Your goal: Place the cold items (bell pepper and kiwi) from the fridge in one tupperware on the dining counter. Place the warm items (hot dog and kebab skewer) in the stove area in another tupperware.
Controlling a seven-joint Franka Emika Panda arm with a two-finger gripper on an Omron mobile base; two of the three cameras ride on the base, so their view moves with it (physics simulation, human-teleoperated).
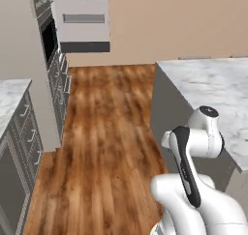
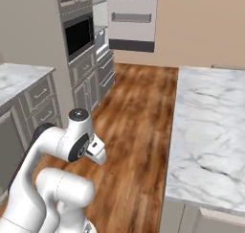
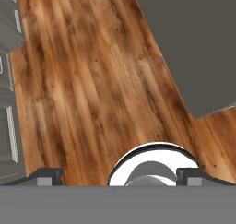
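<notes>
The white arm with dark joints (image 1: 193, 156) is folded low over its base, elbow raised, in front of the wooden plank floor (image 1: 106, 142). In the hand view the two-finger gripper (image 3: 120, 176) points down at that floor, its two small dark tips far apart at the bottom corners, jaws spread wide with nothing between them.

Just beside the arm on its right stands the grey-sided island with a white marble top (image 2: 210, 126); the part of the top that shows is bare. On the arm's left is a second marble-topped counter (image 2: 19, 81) over grey drawers with bar handles (image 2: 40, 100).

Further along the left wall rises a tall grey cabinet column holding a built-in black oven (image 2: 79, 35), with more drawers below it. Beyond that, in front of the beige back wall (image 1: 169, 21), is the fridge's open door, its inner side pale with a dark bottom strip (image 1: 85, 46).

The bell pepper, kiwi, hot dog, kebab skewer and tupperware cannot be made out from here
</notes>
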